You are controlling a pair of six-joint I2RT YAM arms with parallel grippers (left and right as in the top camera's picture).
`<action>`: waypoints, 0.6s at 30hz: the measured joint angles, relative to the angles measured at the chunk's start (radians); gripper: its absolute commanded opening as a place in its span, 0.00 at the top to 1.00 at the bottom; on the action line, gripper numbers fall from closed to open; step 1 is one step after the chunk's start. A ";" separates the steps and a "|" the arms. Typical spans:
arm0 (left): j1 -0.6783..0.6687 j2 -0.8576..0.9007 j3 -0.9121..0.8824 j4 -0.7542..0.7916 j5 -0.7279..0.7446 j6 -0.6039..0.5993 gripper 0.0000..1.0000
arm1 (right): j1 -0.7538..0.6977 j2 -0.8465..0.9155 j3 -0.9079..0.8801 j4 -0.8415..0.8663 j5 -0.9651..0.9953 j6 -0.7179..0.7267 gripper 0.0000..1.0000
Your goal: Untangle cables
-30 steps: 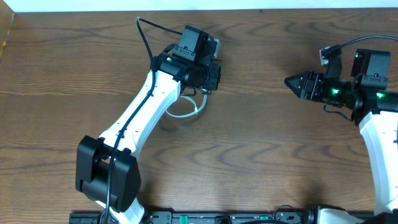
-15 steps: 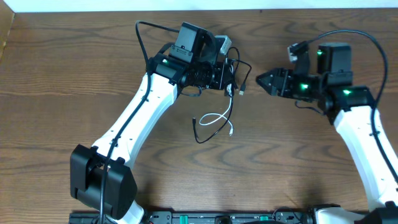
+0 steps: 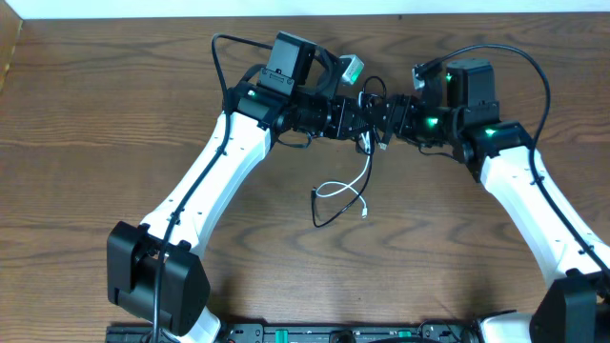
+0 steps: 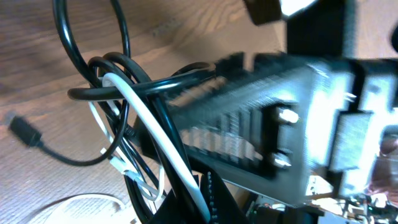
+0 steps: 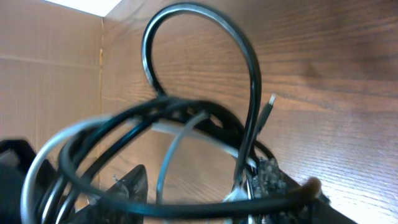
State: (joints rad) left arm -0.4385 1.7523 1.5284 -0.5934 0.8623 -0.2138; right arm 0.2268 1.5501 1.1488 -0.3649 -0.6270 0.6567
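Note:
The cables (image 3: 341,188) are a tangle of black cords and a white one, lifted off the table, with loose ends dangling to the wood below. My left gripper (image 3: 359,119) is shut on the bundle; the left wrist view shows the white and black cords (image 4: 134,106) pinched in its jaws (image 4: 199,208). My right gripper (image 3: 389,119) faces it a short way off and fills the left wrist view (image 4: 267,137). In the right wrist view its fingers (image 5: 199,186) are spread apart with black loops (image 5: 249,74) and the white cord passing between them.
The wooden table (image 3: 114,114) ends at a pale back edge (image 3: 143,11). A cardboard wall (image 3: 8,48) stands at the far left. A small plug end (image 5: 268,106) hangs free; another black plug (image 4: 22,129) hangs low. The arm bases sit at the front edge.
My right gripper has moved left up to the bundle, its fingers now around the cords. The left gripper and the dangling cable ends shifted slightly right.

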 measured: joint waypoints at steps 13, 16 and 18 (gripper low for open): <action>-0.001 0.000 0.000 0.000 0.049 0.000 0.93 | 0.038 0.103 0.000 0.068 0.010 0.086 0.99; 0.001 0.000 0.000 -0.007 0.040 0.008 0.93 | 0.027 0.106 0.000 0.014 0.034 0.069 0.99; 0.002 0.000 0.000 -0.034 0.006 0.012 0.92 | 0.008 0.106 0.002 -0.057 0.060 0.048 0.99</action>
State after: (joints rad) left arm -0.4366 1.7523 1.5284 -0.6273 0.8684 -0.2020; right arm 0.2344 1.6562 1.1507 -0.4221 -0.5671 0.7048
